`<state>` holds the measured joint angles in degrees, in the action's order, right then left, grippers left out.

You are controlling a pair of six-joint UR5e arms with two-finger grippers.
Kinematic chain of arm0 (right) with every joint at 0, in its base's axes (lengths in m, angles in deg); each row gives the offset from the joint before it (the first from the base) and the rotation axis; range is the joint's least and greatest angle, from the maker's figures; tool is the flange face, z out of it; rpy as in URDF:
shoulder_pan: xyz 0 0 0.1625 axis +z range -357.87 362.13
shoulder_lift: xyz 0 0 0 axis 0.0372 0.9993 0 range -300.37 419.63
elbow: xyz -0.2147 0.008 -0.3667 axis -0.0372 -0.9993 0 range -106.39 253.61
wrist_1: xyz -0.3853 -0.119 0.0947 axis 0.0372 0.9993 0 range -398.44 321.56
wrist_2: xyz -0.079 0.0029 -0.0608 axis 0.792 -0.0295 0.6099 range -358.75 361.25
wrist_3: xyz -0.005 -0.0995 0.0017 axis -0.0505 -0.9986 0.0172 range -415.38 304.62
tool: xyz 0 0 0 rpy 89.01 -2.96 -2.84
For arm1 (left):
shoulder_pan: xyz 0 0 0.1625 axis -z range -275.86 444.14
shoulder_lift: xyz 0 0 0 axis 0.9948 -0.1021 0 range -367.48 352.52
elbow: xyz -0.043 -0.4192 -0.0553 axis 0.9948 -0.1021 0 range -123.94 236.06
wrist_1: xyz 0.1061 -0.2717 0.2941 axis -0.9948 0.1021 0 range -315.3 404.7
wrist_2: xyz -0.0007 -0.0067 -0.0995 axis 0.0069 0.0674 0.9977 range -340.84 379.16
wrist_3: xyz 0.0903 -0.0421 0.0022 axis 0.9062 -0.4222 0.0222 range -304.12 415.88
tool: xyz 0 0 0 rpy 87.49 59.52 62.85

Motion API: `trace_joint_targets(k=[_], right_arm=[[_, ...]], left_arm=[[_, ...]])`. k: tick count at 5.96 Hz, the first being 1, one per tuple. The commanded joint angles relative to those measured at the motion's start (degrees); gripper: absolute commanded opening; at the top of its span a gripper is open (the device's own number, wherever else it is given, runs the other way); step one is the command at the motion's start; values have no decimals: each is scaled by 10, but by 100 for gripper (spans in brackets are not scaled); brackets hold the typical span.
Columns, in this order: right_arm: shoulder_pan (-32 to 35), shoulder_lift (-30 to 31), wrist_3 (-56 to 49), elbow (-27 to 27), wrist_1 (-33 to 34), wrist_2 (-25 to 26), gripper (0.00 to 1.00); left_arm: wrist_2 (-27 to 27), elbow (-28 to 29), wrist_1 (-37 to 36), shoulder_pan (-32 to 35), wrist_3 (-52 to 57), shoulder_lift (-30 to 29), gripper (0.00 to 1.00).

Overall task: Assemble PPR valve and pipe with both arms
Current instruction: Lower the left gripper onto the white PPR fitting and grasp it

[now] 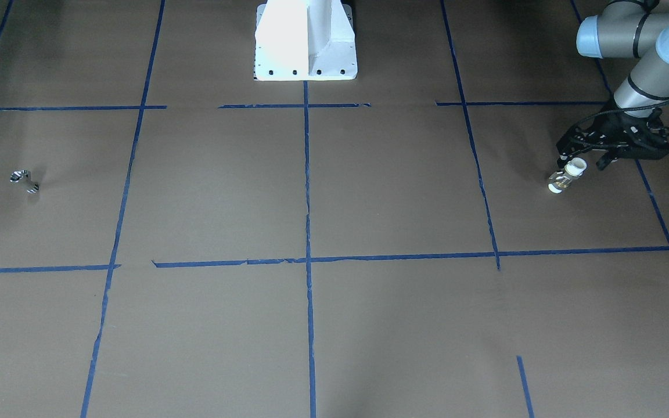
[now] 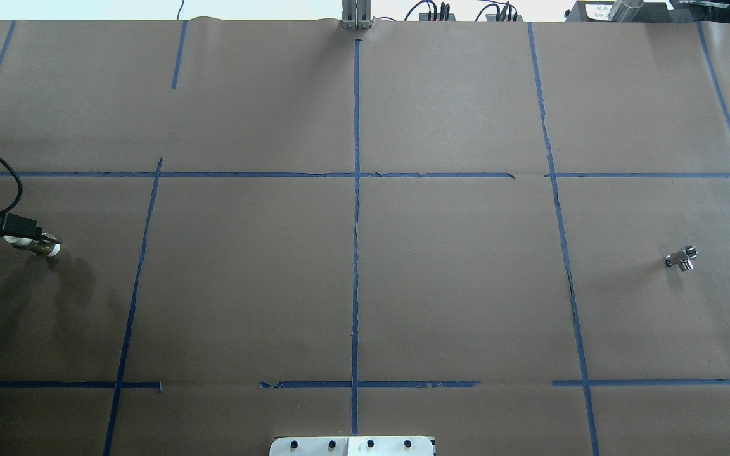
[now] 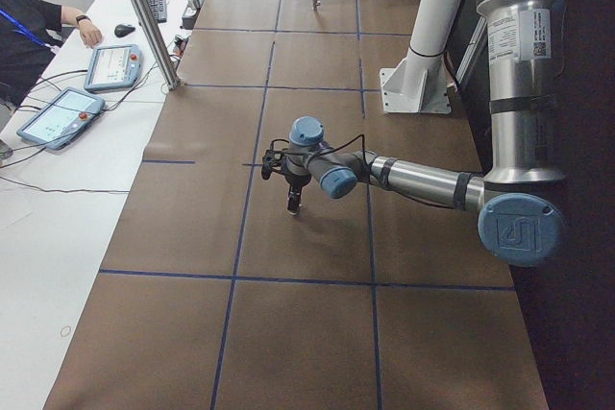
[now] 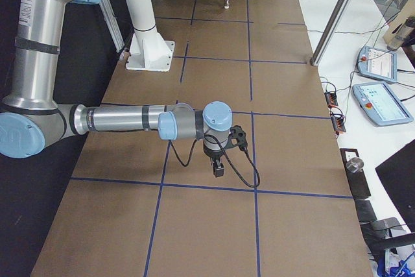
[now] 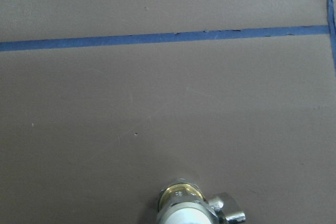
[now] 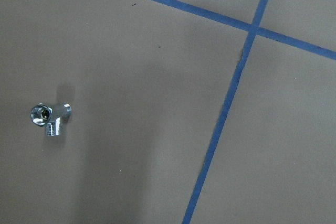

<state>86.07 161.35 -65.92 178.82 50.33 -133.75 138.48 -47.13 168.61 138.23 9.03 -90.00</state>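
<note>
Chrome pipe [image 6: 51,119], bent and threaded, gleams on matte paper [image 6: 157,145].

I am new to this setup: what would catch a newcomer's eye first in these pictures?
First, the left gripper at the table's end on the robot's left, its jaws still open above the white-and-brass PPR valve. Then the shiny chrome pipe, lying alone far off near the opposite end, on brown paper crossed by blue tape lines.
</note>
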Motion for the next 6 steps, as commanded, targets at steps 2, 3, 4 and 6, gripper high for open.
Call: trace_joint_targets(k=[2,3,4,6], right_arm=[[0,0,0,0,0,0,100],[0,1,0,0,0,0,100],[0,0,1,0,0,0,100],[0,1,1,1,0,0,100]], left_arm=[[-2,-9,-48,-2,3,-20,0],[-2,-19,-57,-2,3,-22,0],[-2,-44,-96,-1,3,-29,0],[-2,-114,-312,-1,-22,-136,0]])
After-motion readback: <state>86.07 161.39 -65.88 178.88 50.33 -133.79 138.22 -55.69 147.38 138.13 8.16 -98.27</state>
